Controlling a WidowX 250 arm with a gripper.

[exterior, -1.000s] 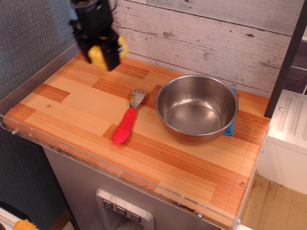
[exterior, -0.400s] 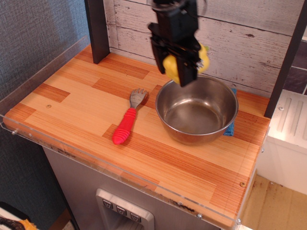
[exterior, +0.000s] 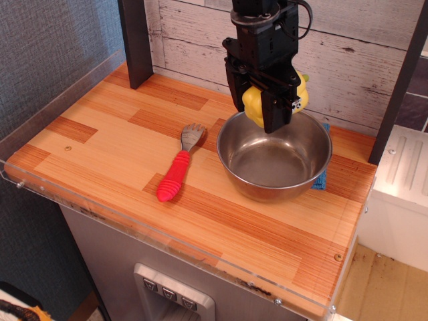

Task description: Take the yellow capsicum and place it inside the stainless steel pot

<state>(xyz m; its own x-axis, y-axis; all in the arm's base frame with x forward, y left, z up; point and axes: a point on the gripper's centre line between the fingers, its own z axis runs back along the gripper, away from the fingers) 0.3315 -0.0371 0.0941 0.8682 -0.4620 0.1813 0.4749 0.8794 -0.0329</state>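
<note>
Overhead, end effector (exterior: 262, 110) gripping yellow capsicum (exterior: 253, 101), stainless steel pot (exterior: 275, 153)

I see the yellow capsicum (exterior: 254, 101) as glossy yellow between the black fingers of my gripper (exterior: 266, 114), which is black with a small white patterned patch. The stainless steel pot (exterior: 274, 151) is shiny silver, with darker grey reflections inside. A bit of blue cloth (exterior: 322, 178) shows at its right edge. The fork (exterior: 178, 162) has a ribbed red handle and a dull silver head. My table (exterior: 107, 144) is striped wood in orange-brown and pale tan blocks. The wall (exterior: 354, 50) behind is whitewashed grey planks; a black post (exterior: 136, 40) stands at the back left.
</note>
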